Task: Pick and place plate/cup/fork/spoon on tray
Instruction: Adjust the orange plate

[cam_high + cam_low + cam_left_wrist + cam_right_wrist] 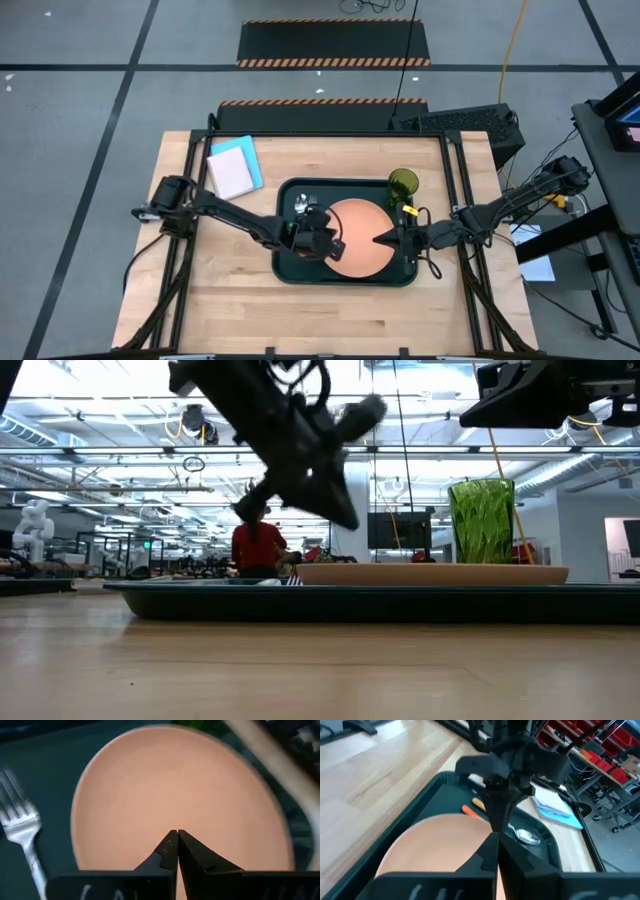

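Observation:
The dark green tray [290, 262] lies mid-table. The salmon plate [358, 240] lies flat in it, and the green cup [403, 185] stands upright in the tray's far right corner. The fork [20, 830] and the spoon [526, 836] lie on the tray floor to the plate's left, orange handles [472, 807] beside them. My left gripper [337, 240] is shut and hangs clear above the plate's left edge [345, 510], tips slanting down. My right gripper [379, 238] is shut, raised over the plate's right part [496, 837], nearly level.
A blue and white notebook [235, 167] lies on the table at the far left of the tray. Bare wood runs along the near side and the left and right edges. In the low view a person in red [255, 545] sits far behind the table.

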